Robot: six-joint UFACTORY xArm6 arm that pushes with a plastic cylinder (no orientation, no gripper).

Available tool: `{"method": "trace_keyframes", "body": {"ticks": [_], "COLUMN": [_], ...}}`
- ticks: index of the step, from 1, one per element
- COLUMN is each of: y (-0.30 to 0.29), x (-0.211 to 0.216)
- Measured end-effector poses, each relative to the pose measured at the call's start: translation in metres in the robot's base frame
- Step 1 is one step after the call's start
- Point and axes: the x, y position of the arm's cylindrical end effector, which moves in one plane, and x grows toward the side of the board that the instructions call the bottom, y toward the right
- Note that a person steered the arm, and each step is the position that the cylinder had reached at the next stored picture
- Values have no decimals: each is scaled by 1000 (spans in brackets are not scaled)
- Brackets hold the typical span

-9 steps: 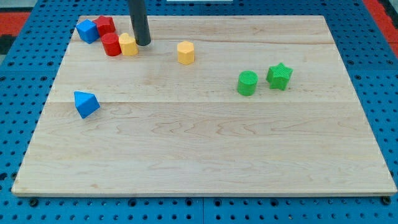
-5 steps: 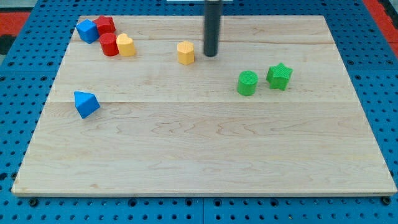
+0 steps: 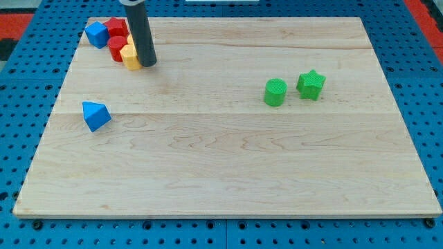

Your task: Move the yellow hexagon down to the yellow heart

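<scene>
Yellow hexagon [image 3: 129, 60] sits at the view's top left, pressed against the red block [image 3: 117, 48], presumably beside the hidden heart. My tip [image 3: 147, 63], clawless and holding nothing, touches its right side.

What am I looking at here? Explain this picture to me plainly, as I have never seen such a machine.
There is one picture, from a single camera looking down at a slant on a wooden board. Of the robot arm only a dark rod shows. It has no hand and holds nothing; it pushes blocks with my tip. My tip stands at the view's top left, just right of a yellow block whose shape the rod partly hides. Beside that sit a red cylinder, a red block and a blue block. Lower left lies a blue triangular block; to the right stand a green cylinder and a green star.
</scene>
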Motion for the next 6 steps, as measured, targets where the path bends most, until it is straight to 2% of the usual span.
{"method": "trace_keyframes", "body": {"ticks": [5,6], "y": [31,120], "x": [-4,-4]}}
